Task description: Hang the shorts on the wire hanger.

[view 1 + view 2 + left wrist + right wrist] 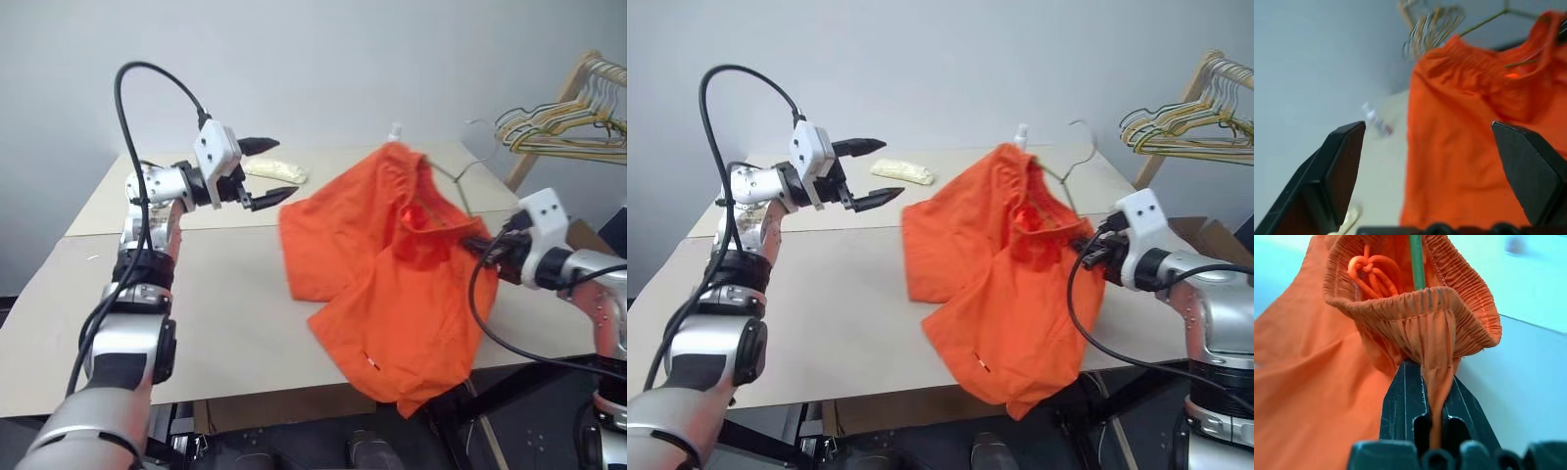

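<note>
Left eye view: one table (235, 323); one pair of orange shorts (392, 284) lifted over its right edge, waistband pinched in right gripper (477, 244); one wire hanger (460, 176) threaded inside; one left gripper (263, 174), spread wide, empty.

Room's evenly lit, soft diffuse light from overhead, no glare. The shorts (392, 264) throw only a faint shadow on the table (225, 323). Head views fairly crisp, slightly soft at far right by the hanger rack (568, 122). Left wrist view blurred throughout, bkgd smeared. Right wrist view sharp up close, waistband gathers clear, far bkgd out of focus w/ a cool bluish cast
</note>
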